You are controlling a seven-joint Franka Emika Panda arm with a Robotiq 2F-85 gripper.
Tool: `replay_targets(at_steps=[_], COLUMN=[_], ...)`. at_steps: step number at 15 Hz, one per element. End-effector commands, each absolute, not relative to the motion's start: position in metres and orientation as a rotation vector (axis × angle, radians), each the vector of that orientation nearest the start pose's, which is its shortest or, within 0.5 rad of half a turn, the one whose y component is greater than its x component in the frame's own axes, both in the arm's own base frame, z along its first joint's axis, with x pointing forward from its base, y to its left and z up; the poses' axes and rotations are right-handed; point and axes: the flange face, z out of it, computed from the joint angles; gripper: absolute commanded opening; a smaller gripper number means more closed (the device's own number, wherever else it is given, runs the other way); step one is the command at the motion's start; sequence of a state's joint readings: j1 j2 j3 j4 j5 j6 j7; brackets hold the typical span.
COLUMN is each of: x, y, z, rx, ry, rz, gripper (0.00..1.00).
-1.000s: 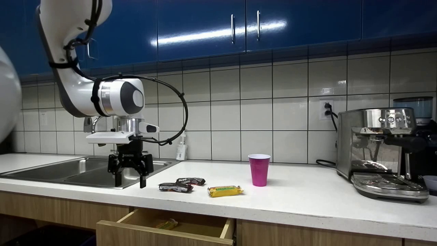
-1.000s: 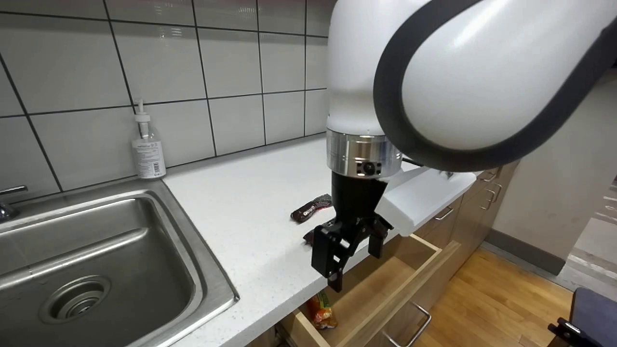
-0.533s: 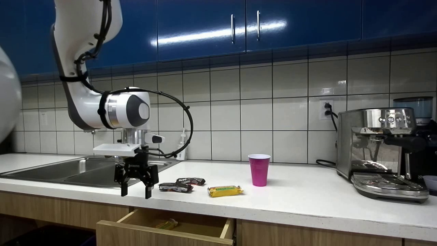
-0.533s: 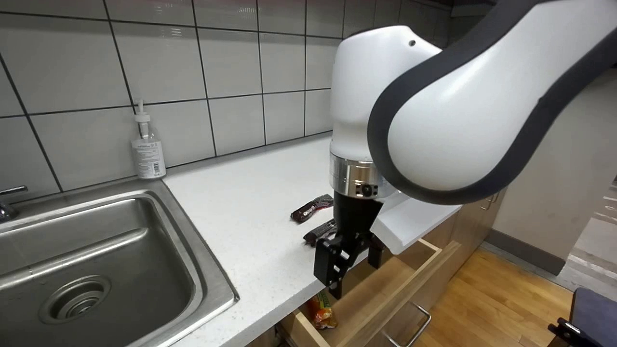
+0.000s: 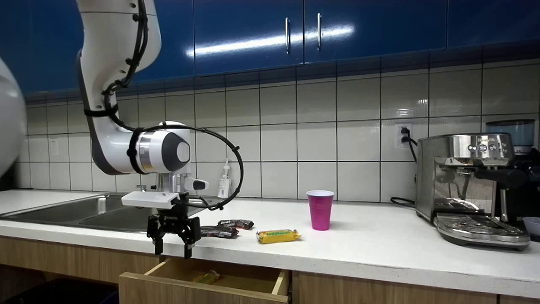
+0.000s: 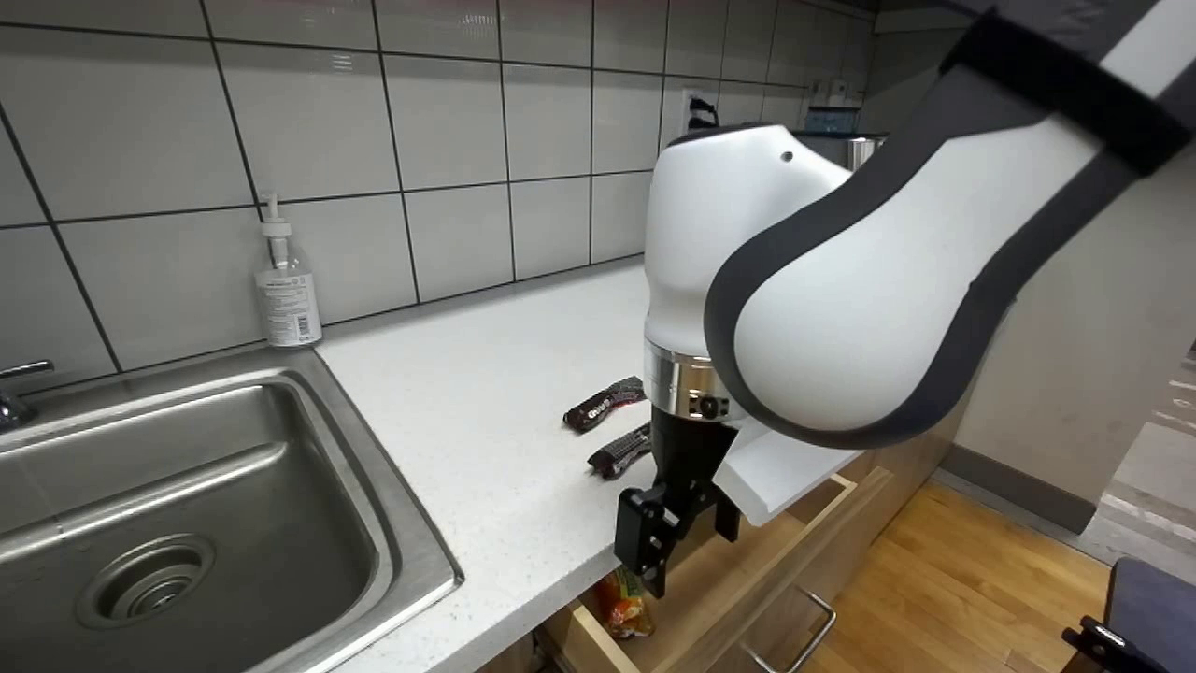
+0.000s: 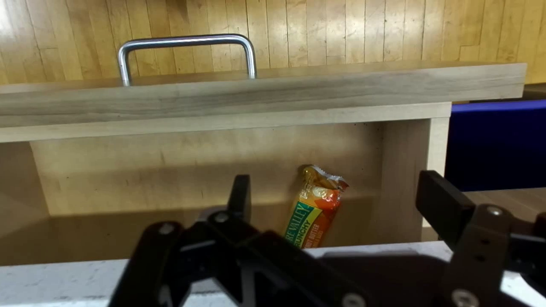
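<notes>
Lowered and shifted right since a second ago, the claw point(image 5: 173, 250) hangs spread near the open drawer point(image 5: 190, 294), whose left part holds a snack bar point(image 5: 207, 277).

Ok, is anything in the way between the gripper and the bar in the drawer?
Possibly the counter edge: in the wrist view it hides the lower end of the bar. The rest of the bar shows inside the drawer, with nothing visible between it and the open gripper.
</notes>
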State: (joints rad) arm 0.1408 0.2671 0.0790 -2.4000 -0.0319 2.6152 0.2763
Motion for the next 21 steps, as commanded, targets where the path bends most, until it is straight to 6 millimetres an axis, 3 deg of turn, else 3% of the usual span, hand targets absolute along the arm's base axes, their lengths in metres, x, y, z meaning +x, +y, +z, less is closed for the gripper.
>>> replay_targets(at_steps=[1,21], x=[0.489,0.492], y=[0.110,0.103], z=[0.191,0.149], rx=[-3.153,-3.172], ry=[0.042,0.014], rz=[0.062,0.140], gripper=[1.00,1.00])
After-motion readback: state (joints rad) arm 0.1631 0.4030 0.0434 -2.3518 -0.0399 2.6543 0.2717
